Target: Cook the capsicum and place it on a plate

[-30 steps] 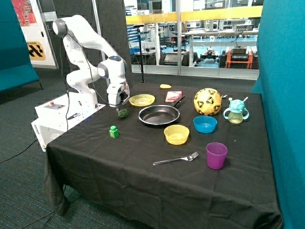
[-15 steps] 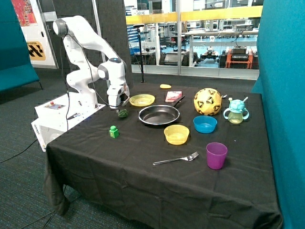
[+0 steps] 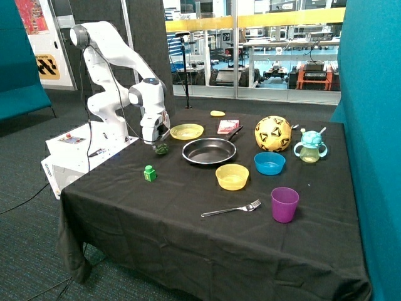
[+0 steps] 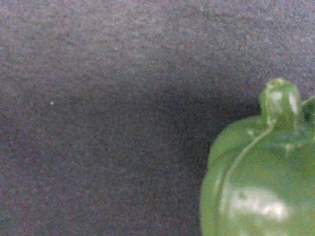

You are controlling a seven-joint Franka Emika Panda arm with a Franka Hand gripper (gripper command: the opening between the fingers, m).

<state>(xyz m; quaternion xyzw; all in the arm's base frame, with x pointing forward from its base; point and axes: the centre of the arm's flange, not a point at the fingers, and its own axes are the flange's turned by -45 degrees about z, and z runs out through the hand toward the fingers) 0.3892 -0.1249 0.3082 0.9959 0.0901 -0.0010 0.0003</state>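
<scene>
1. The gripper (image 3: 159, 142) is seen in the left-centre of the outside view, lowered right onto the capsicum (image 3: 162, 149), which rests on the black tablecloth (image 3: 188, 232).
2. Whether the claw is apart, together or clamped on the capsicum cannot be told: the fingertips are hidden against the dark vegetable in the outside view, and no fingers are shown in the wrist view.
3. In the wrist view only the capsicum (image 4: 261, 177) is shown, at the lower right of the frame, with its stem nub uppermost and bare cloth (image 4: 98, 123) filling the rest.
4. The capsicum is placed just beside the frying pan (image 3: 209, 151), off the pan's left rim in the frame, and below-left of the plate (image 3: 187, 132).
5. The pan is seen empty; the plate is also seen empty, lying just behind the pan towards the upper centre of the frame.
6. Progress, as judged: the task is at its first stage. The capsicum has not yet been put in the pan, so no cooking step is done, and the plating step is untouched.
7. Remaining, as judged: a secure grasp is to be made, the capsicum carried into the pan, then moved on to the plate.
8. Other items noted on the table, well apart from the gripper: a bright green blocky toy (image 3: 149, 173) lower left, a yellow bowl (image 3: 232, 177), a blue bowl (image 3: 269, 163), a purple cup (image 3: 284, 204), a fork (image 3: 232, 209) and a yellow ball (image 3: 272, 133).
</scene>
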